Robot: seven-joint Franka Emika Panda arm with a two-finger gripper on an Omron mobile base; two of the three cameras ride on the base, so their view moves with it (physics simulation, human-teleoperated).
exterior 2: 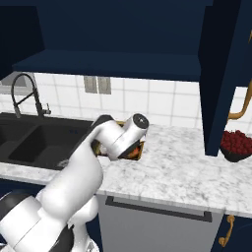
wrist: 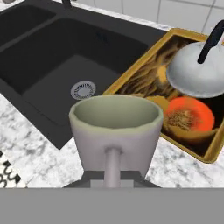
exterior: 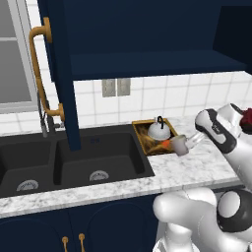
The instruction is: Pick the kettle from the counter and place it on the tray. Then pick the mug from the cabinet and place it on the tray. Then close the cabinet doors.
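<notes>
Jaws (exterior: 183,143) pinching the mug (exterior: 179,145) by its handle, mug tilted forward, held over the desk (exterior: 197,165) at the near edge of the tray (exterior: 141,132). Kettle (exterior: 159,130) stands on the tray, beside the black sink (exterior: 74,162). In the hand view the mug (wrist: 116,133) is nearest, with tray (wrist: 131,70) and kettle (wrist: 197,72) beyond. Cabinet (exterior: 147,61) doors (exterior: 61,69) stand open above.

Glossy white rounded arm (exterior: 216,129) with dark grey joint caps.
</notes>
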